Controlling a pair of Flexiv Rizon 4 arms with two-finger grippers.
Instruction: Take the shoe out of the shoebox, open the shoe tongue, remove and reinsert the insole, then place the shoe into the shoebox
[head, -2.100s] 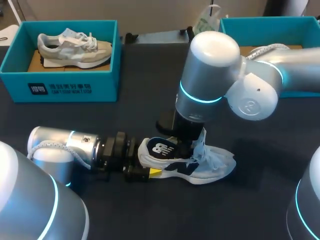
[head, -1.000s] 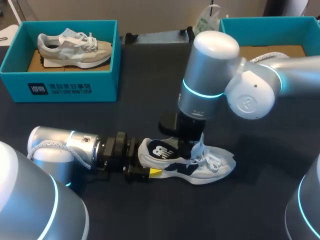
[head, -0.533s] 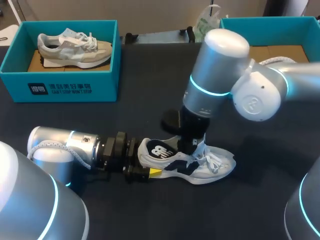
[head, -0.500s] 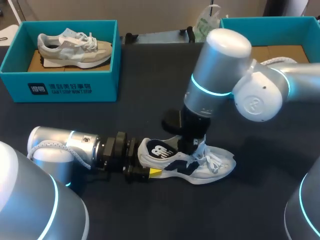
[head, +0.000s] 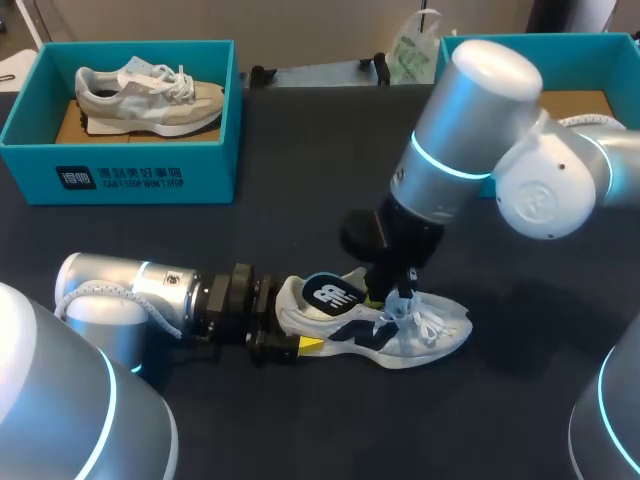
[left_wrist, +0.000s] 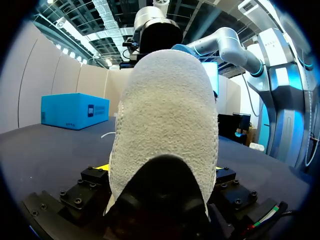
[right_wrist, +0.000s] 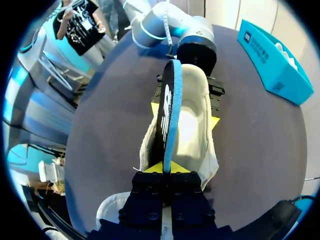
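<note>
**Q:** Where is the white shoe (head: 400, 328)?

**A:** It sits on its sole on the dark table (head: 300, 230). It is outside the teal shoebox (head: 590, 60), which stands well apart, off past the shoe's toe end.

**Q:** And the two arms?

**A:** The left gripper (head: 292, 325) clamps the shoe's heel from both sides. The right gripper (right_wrist: 167, 167), above the shoe's laces, has its yellow tips pinched narrow on the dark insole (right_wrist: 169, 100). The insole stands on edge and rises partly out of the shoe's opening, its rounded end over the shoe's heel.
</note>
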